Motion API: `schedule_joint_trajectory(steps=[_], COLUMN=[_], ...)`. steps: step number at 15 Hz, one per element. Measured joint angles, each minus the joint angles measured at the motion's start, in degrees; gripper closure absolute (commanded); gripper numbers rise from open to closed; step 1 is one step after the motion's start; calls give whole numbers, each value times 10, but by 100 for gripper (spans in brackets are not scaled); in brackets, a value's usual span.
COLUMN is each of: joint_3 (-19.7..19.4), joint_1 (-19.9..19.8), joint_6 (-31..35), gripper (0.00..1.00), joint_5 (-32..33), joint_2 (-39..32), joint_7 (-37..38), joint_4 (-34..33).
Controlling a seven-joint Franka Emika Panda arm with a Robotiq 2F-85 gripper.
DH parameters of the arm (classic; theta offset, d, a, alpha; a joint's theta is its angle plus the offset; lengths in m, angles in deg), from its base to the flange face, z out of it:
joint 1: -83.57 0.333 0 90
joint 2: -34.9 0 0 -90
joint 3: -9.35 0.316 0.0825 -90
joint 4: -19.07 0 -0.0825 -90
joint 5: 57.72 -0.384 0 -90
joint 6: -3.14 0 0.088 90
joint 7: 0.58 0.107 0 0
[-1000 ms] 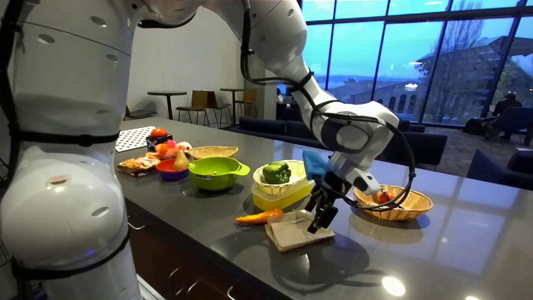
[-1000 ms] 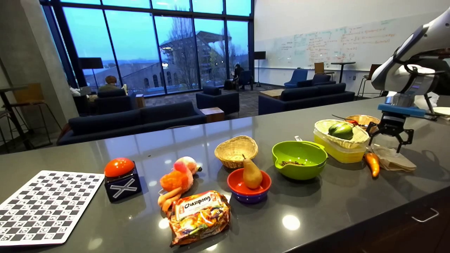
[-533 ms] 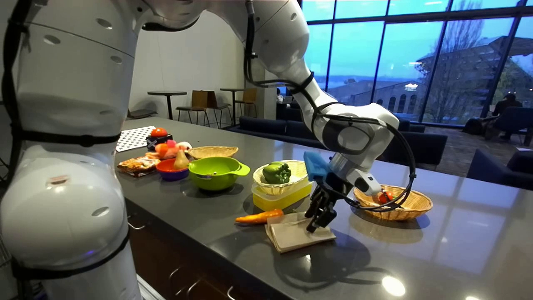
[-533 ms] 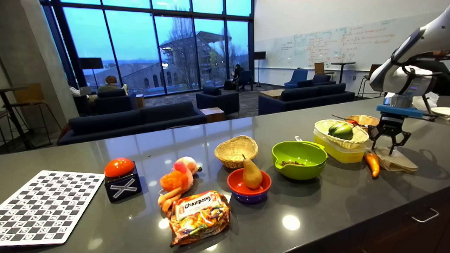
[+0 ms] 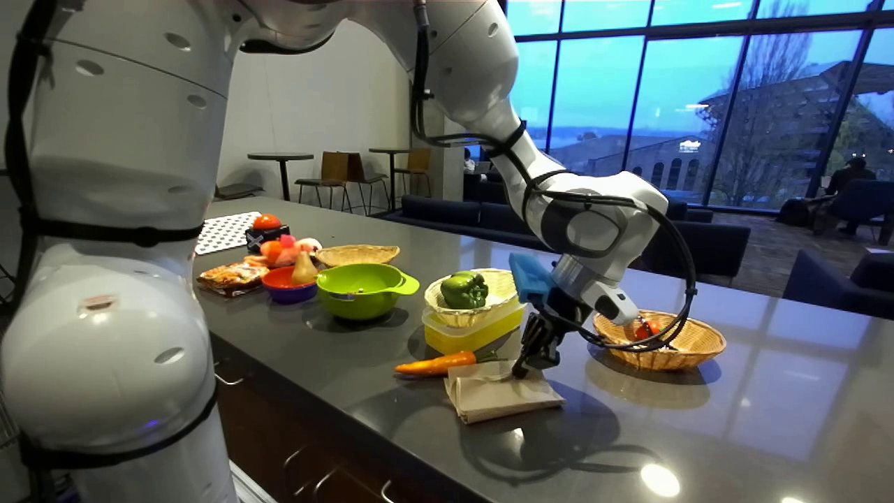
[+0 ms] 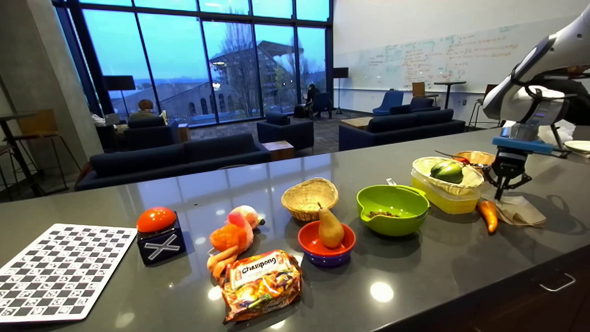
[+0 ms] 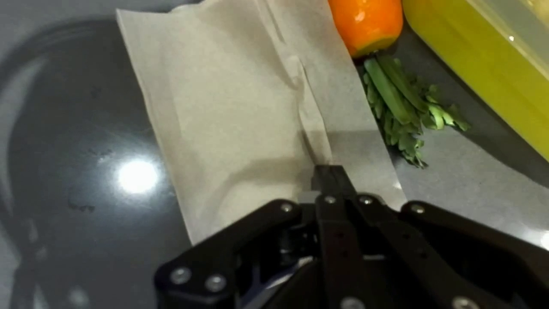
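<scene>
"Behind the table (image 6: 415,272) I see tall windows (image 6: 170,50) and dark sofas (image 6: 216,152). Where is the napkin (image 7: 231,98)?"

"It lies on the table, folded, just beside the carrot (image 7: 366,23). The yellow box (image 7: 476,64) is also near, beyond the green leaves (image 7: 399,98) of the carrot."

"And how are the 2 fingers (image 7: 329,184)?"

"They stand narrow, almost together on the napkin. A raised fold (image 7: 315,124) runs straight to them, so I judge that they pinch it. How much paper is between them, I cannot tell."

"What would make this grip good?"

"In my opinion, they should reach low enough to catch more than the top layer, without pressing hard on the table. Paper slips easily, so a firm closing and then a slow, small test of lifting seem wise. If only the upper layer rises, better to take the fold again, deeper. Be careful also with the carrot: it looks round, and it may roll if the napkin drags against it."
</scene>
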Motion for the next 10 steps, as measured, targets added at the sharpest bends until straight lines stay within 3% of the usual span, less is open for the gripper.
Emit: schedule_joint_trajectory(steps=[10], joint_3=[2], joint_1=[3], joint_6=[-1], gripper=[100], joint_5=[0], joint_2=[10], joint_7=[-4], joint_4=[-13])
